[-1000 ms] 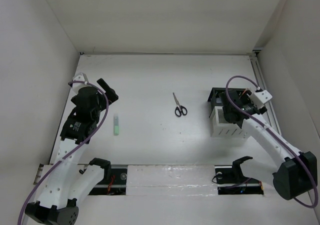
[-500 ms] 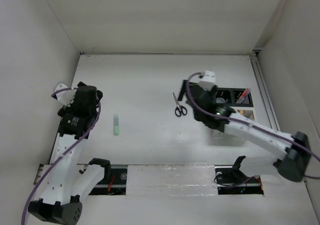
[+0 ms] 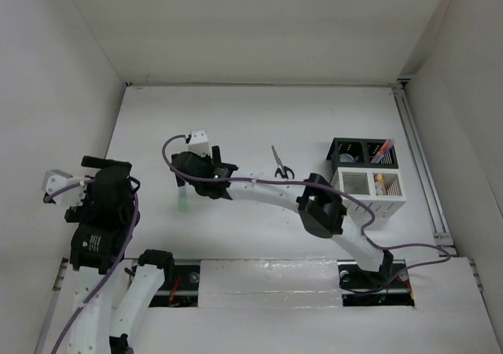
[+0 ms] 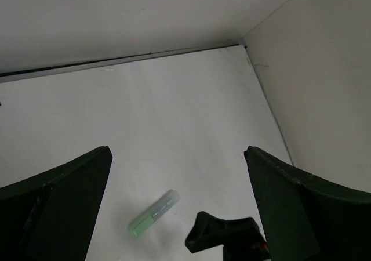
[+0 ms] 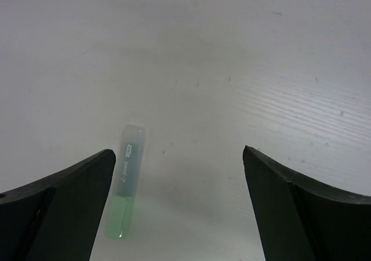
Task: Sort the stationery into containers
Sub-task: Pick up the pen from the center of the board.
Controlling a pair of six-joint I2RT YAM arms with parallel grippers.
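A green marker (image 3: 182, 203) lies flat on the white table, left of centre. My right gripper (image 3: 196, 178) reaches across the table and hovers just above it, open. In the right wrist view the marker (image 5: 127, 180) lies close to the left finger (image 5: 64, 209) of the empty right gripper (image 5: 178, 152). My left gripper (image 3: 106, 165) is drawn back at the far left, open and empty (image 4: 177, 151); from there the marker (image 4: 154, 213) lies ahead on the table. Black-handled scissors (image 3: 281, 165) lie mid-table. The containers (image 3: 366, 190) stand at the right, holding a red pen (image 3: 383, 151) and other small items.
White walls close in the table at the back and both sides. My right arm (image 3: 267, 187) stretches low across the middle, between the scissors and the near edge. A black part of the right gripper (image 4: 223, 235) shows at the bottom of the left wrist view.
My right arm has swung from the containers leftward across the table to above the green marker, jaws now wide open. My left arm has pulled back from the marker to the near left.
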